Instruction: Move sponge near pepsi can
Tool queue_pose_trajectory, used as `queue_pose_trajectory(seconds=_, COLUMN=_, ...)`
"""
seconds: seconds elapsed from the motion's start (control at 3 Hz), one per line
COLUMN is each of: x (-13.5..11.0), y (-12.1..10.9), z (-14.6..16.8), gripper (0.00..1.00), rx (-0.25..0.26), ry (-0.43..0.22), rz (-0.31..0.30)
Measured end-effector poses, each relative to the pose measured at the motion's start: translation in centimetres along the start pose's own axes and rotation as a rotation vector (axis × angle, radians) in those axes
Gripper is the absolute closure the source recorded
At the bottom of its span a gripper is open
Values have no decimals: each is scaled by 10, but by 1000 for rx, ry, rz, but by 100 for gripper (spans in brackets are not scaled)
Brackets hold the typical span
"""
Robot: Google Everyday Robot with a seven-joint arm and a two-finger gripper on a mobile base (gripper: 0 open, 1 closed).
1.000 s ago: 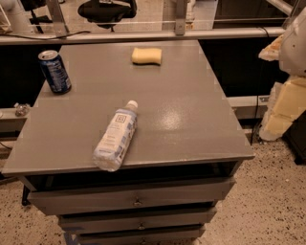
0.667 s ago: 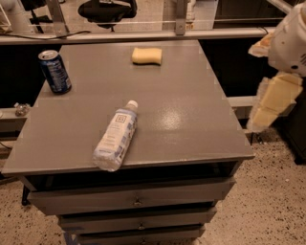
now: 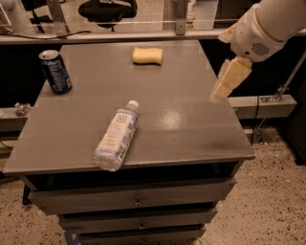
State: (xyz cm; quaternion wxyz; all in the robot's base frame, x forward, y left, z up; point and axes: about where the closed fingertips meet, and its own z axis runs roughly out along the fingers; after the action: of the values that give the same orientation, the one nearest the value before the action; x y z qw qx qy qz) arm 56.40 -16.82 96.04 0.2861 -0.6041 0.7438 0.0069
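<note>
The pale yellow sponge (image 3: pixel 147 55) lies flat near the far edge of the grey table (image 3: pixel 86 129), right of centre. The dark blue pepsi can (image 3: pixel 55 71) stands upright near the table's far left corner, well apart from the sponge. My gripper (image 3: pixel 221 91) hangs from the white arm over the table's right edge, above the surface, to the right of the sponge and nearer to the camera than it. It holds nothing.
A clear plastic water bottle (image 3: pixel 116 136) with a white label lies on its side at the front middle, cap pointing away. Drawers (image 3: pixel 136 200) sit below the tabletop. A rail and an office chair (image 3: pixel 107 9) stand behind the table.
The arm and gripper have swung in from the right, from beside the table to over its right edge. Sponge, can and bottle have not moved.
</note>
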Motion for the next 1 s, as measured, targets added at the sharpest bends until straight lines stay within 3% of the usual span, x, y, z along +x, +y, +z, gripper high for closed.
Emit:
queue_pose_trajectory(seconds=0.67, x=-21, y=-66, z=85, gripper=0, rx=40, ry=-93, rz=90)
queue_pose_trajectory(seconds=1.0, x=-21, y=-66, z=85, gripper=0, rx=40, ry=-93, rz=90)
